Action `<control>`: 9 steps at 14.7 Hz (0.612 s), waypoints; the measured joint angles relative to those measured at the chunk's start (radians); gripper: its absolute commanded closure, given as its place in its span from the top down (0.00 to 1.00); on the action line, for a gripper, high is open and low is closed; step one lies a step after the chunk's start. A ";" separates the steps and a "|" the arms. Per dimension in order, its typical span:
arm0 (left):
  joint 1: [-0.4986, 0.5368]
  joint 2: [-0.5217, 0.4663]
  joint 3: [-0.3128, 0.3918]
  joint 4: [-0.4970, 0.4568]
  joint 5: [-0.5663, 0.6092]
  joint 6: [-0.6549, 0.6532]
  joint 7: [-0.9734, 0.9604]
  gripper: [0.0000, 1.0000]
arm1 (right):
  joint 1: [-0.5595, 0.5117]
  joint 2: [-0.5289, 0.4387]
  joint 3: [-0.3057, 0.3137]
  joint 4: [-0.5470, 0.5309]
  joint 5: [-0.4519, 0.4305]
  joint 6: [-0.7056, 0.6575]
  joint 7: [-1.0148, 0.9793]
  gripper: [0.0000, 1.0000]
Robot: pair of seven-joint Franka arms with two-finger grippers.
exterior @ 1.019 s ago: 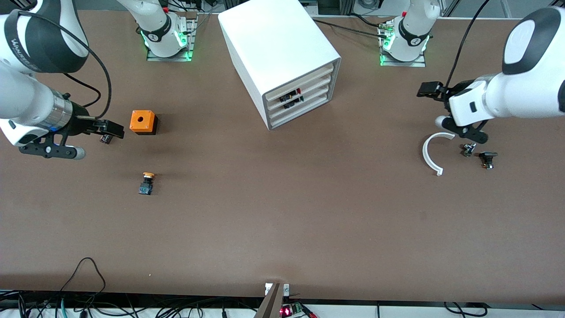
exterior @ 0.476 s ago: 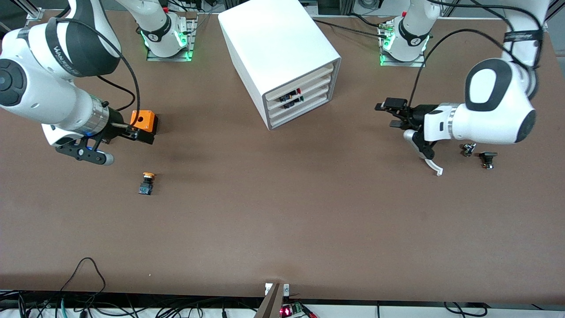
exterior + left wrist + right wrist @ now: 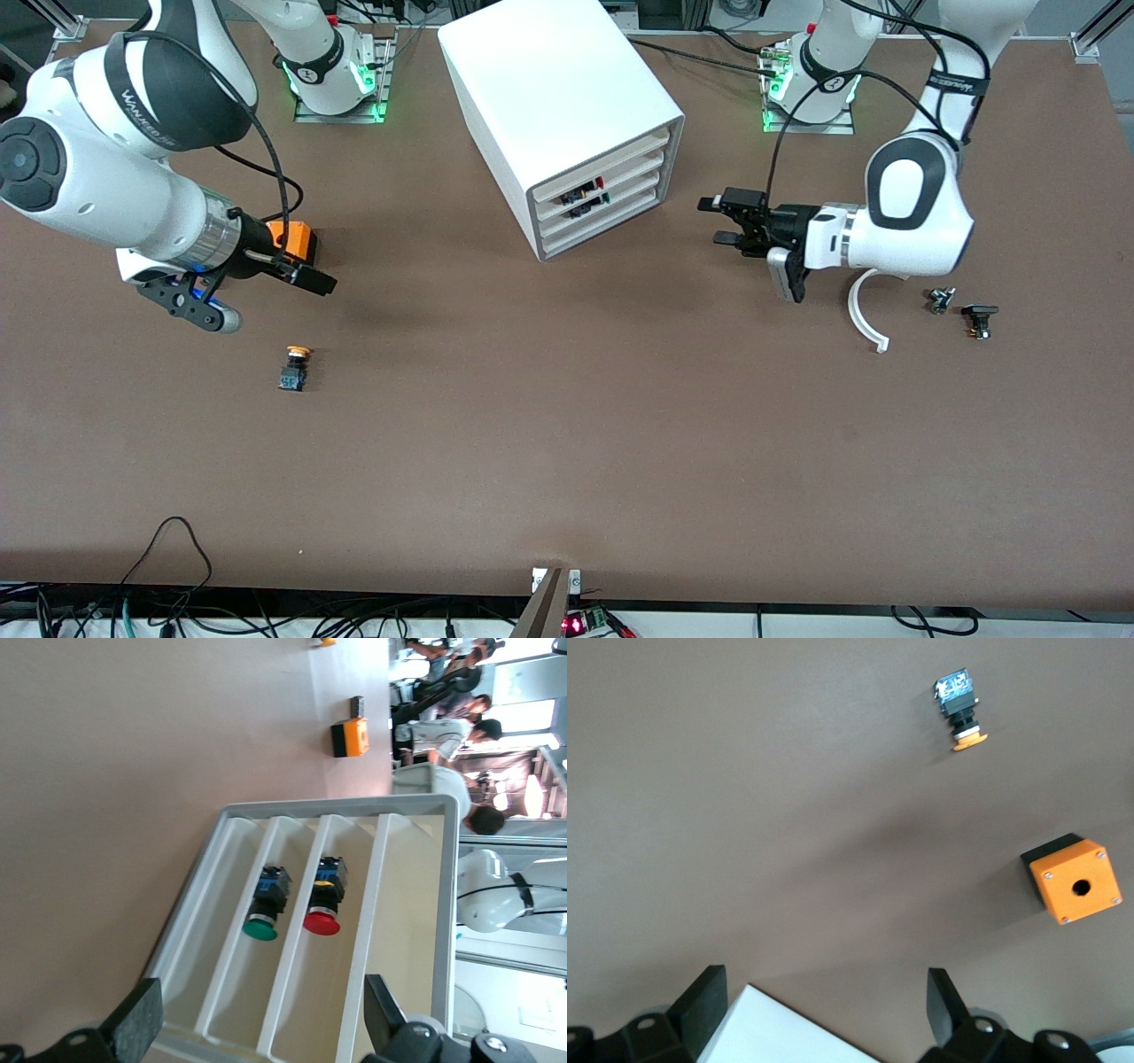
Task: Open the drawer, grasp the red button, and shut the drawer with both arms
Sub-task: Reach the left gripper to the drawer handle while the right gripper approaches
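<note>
The white cabinet [image 3: 567,97] stands at the table's middle near the robot bases. The drawer [image 3: 620,180], second from the top, sits pushed in. It also shows in the left wrist view [image 3: 319,992]. The button [image 3: 323,904] with the red cap lies in it, and its red cap shows in the front view [image 3: 600,183]. My left gripper [image 3: 719,221] is open and empty. It hovers level with the drawer fronts, apart from them, toward the left arm's end; in the left wrist view [image 3: 261,1019] it faces the drawers. My right gripper [image 3: 306,270] is open and empty over the orange box's edge. It shows in the right wrist view [image 3: 826,1001].
A green-capped button [image 3: 263,912] lies in the third drawer. The orange box with a hole [image 3: 297,237] and an orange-capped button [image 3: 295,368] sit toward the right arm's end. A white curved piece [image 3: 861,312] and small black parts [image 3: 977,317] lie toward the left arm's end.
Both arms have swung toward the cabinet. My left gripper went from over the curved piece toward the drawer fronts. My right gripper moved over the orange box.
</note>
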 measured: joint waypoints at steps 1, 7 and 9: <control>0.000 0.001 -0.015 -0.025 -0.042 0.004 0.032 0.98 | 0.017 0.011 0.000 0.018 0.001 0.003 0.048 1.00; -0.001 0.093 -0.071 -0.154 -0.263 0.014 0.311 0.60 | 0.100 0.083 0.002 0.147 0.012 0.004 0.306 1.00; -0.002 0.147 -0.097 -0.171 -0.316 0.014 0.372 0.56 | 0.113 0.090 0.002 0.169 0.031 0.005 0.369 1.00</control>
